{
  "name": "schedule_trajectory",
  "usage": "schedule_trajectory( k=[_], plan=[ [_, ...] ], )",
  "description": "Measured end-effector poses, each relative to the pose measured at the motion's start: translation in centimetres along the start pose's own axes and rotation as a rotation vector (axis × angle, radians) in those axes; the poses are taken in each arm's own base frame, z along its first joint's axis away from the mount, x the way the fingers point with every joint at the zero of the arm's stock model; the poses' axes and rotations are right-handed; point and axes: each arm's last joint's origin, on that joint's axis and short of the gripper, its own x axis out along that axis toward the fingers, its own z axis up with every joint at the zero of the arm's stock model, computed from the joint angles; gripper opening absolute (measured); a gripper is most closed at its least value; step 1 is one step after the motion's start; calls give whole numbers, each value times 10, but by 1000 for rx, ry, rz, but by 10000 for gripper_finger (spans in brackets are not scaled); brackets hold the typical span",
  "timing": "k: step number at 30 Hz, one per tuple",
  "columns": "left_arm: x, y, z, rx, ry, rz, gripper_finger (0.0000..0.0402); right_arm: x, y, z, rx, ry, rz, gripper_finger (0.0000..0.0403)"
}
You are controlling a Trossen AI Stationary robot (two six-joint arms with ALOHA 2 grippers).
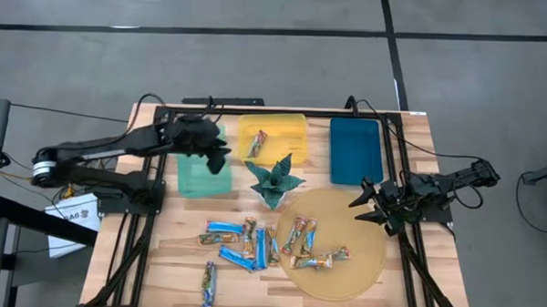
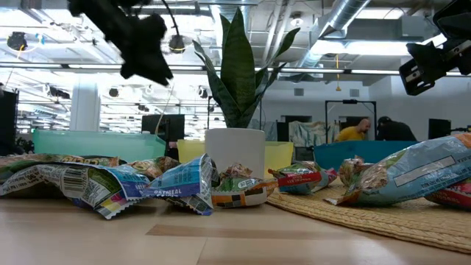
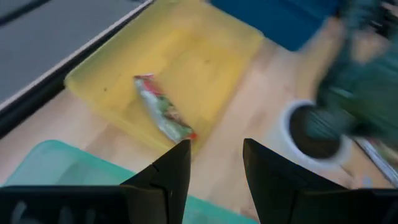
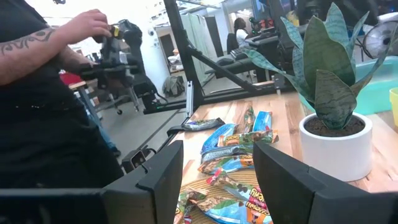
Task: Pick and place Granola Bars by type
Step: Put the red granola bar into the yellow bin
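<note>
Three bins are sitting on the table: one teal [image 1: 198, 174], one yellow [image 1: 288, 134], one dark blue [image 1: 355, 149]; one potted plant [image 1: 273, 183]; one round woven mat [image 1: 342, 273]; about a dozen granola bars [image 1: 252, 247]

Open-plan robotics lab or workshop, exposed silver ducts [image 2: 346, 18] and pipes under the ceiling, grey concrete floor [image 1: 259, 53], black metal rig frame [image 4: 205, 59], monitors and seated people [image 2: 357, 131] behind the table

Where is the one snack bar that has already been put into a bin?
Seen from above, the bar lies alone in the yellow bin at the table's far middle, between the pale green bin and the dark blue bin.
</note>
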Motion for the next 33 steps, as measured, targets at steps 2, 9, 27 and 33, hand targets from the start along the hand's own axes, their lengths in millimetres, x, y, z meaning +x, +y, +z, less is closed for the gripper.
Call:
schedule_trajectory(
  k=[2,9,27,33],
  plan=[
    [-10,-10,-4,60,0,-48,139,0,0,0,0,0,0,189],
    [-35,-39,-25,212,69,-194,139,0,0,0,0,0,0,189],
    [-21,-117,-86,596,388,-385,139,0,0,0,0,0,0,189],
    [6,-137,-105,664,460,-337,139,0,0,0,0,0,0,189]
  ],
)
